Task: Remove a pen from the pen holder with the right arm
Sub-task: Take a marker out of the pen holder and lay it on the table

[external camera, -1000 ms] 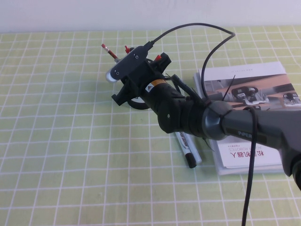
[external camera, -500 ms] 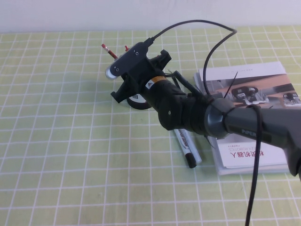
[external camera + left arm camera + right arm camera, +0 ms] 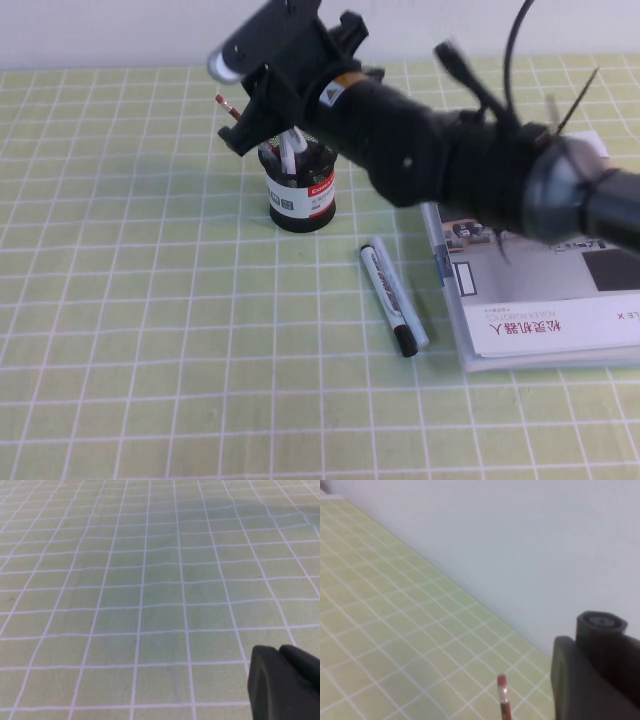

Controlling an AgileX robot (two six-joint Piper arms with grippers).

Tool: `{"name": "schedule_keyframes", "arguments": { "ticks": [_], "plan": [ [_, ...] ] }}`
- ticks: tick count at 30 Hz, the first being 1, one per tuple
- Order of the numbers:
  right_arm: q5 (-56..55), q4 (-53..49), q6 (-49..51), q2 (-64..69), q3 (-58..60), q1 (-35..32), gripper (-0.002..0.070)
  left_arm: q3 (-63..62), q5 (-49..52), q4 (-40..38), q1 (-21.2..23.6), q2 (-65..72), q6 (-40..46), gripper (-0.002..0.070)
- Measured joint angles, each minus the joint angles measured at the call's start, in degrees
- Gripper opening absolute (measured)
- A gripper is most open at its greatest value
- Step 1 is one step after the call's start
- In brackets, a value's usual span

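A pale green cloth (image 3: 120,300) ruled with white grid lines covers the whole desk (image 3: 60,440). A plain white wall (image 3: 100,30) closes it off at the far edge.

The right arm (image 3: 450,160) reaches in from the right, raised above the desk. Its right pincer (image 3: 262,130) hangs directly over the pen holder (image 3: 303,200) and points roughly level toward the far left. I cannot tell whether this pincer is spread, pressed together or pinching anything. In the right wrist view a black cylinder (image 3: 601,630) with a round top rises just beside the pincer's dark body. What that cylinder is cannot be made out.

The pen holder is a black cup with a white and red label, standing upright just below the right pincer. A white pen (image 3: 290,155) stands in it nearly upright, its top close under the pincer. A pencil (image 3: 228,108) also stands in the holder. Its long axis leans up and away to the robot's left of the pincer, red eraser end highest.

A marker (image 3: 392,308) lies flat on the cloth, well apart from the pincer on the robot's side. It runs far to near, with the black cap nearest the robot. A booklet (image 3: 540,320) lies just beside it, to the right.

Only a dark corner of the left pincer (image 3: 282,680) shows, in the left wrist view above bare cloth. I cannot tell its state.
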Motion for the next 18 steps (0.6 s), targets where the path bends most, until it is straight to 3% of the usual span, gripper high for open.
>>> {"name": "schedule_keyframes", "arguments": {
  "ticks": [5,18],
  "plan": [
    [9.5,-3.7,2.8,-6.4,0.0,-0.1,0.0103,0.0,0.0,0.0,0.0,0.0,0.0,-0.0006],
    [43.2,-24.3,43.6,-12.8,0.0,-2.4,0.0103,0.0,0.0,0.0,0.0,0.0,0.0,-0.0006]
  ]
}}
